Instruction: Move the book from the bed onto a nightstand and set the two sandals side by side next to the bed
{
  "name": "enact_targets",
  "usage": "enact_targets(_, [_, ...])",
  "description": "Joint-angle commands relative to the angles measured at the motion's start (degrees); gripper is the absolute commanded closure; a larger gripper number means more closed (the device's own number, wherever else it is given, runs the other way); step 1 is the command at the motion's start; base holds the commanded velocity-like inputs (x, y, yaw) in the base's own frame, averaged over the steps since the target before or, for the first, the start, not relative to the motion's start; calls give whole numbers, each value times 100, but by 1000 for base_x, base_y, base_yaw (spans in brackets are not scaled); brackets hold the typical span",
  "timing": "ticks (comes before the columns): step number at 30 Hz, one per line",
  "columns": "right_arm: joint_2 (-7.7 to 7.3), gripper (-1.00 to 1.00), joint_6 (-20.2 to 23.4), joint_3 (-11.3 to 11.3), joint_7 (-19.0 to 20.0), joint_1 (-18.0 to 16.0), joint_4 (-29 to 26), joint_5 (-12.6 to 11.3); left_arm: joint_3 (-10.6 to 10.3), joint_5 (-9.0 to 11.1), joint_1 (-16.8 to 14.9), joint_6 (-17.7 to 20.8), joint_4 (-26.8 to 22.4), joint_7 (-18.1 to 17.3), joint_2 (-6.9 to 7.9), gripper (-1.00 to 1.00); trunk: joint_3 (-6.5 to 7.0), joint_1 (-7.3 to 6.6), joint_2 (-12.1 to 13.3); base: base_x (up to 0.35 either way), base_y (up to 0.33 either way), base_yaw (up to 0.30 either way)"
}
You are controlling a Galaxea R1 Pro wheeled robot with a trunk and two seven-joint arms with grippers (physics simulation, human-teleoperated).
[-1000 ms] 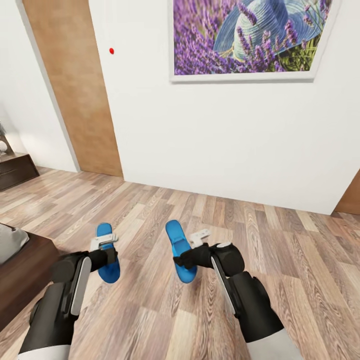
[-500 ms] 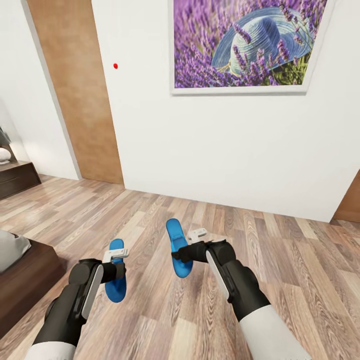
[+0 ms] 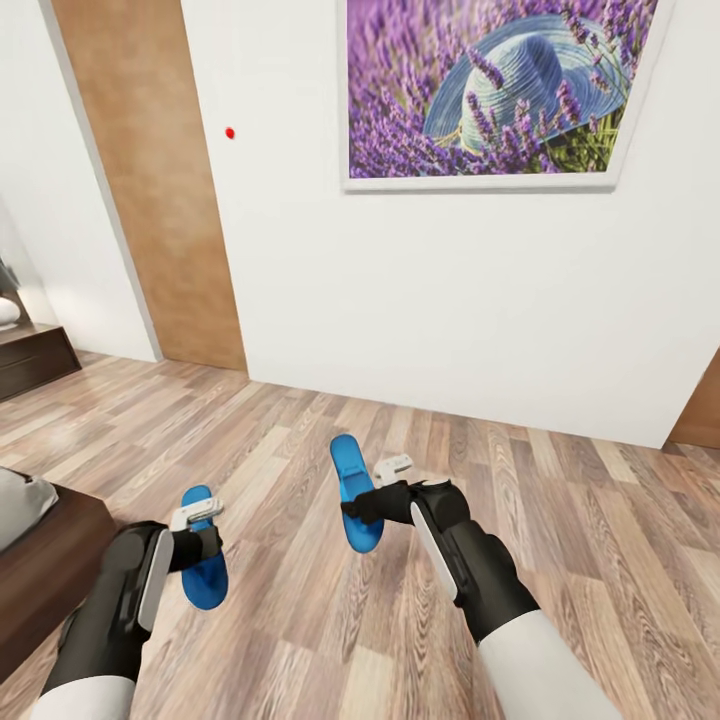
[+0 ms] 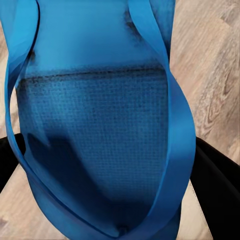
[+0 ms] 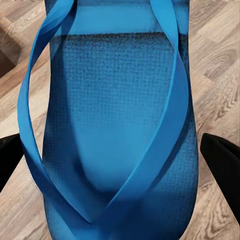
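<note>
Two sandals are up off the wood floor [image 3: 300, 620], one per gripper: left gripper [image 3: 197, 530] clamps the left sandal [image 3: 203, 578], right gripper [image 3: 385, 487] the right sandal [image 3: 355, 490]. Both arms cover part of each sole. Bed [image 3: 40, 550] corner is cut off at the edge.

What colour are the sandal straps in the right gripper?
Bright blue, same as the sole. The sandal shows best in the right wrist view, held by the right gripper.

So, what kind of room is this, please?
Most likely a bedroom in a home. A dark wooden bed frame with pale bedding shows at the edge, a framed lavender picture hangs on the white wall, and a low dark cabinet stands on the wooden floor.
</note>
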Motion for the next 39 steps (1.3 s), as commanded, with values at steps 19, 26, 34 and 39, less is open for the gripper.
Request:
enact_targets(19, [1, 100, 812, 212, 64, -207, 513, -334, 33, 52, 575, -512, -266, 52, -422, 100, -6, 1, -2, 303, -120, 0])
enact_targets(26, [1, 100, 899, 315, 66, -203, 471, -372, 46, 43, 599, -553, -161, 62, -446, 100, -6, 1, -2, 307, -201, 107])
enact_targets(34, [1, 100, 907, 352, 66, -205, 482, -375, 79, 47, 603, -561, -123, 55, -430, 100, -6, 1, -2, 313, -142, 253])
enact_targets(39, [1, 100, 900, 358, 66, -205, 483, -377, 86, 47, 603, -561, -111, 60, -426, 100, -6, 1, -2, 325, -18, 257])
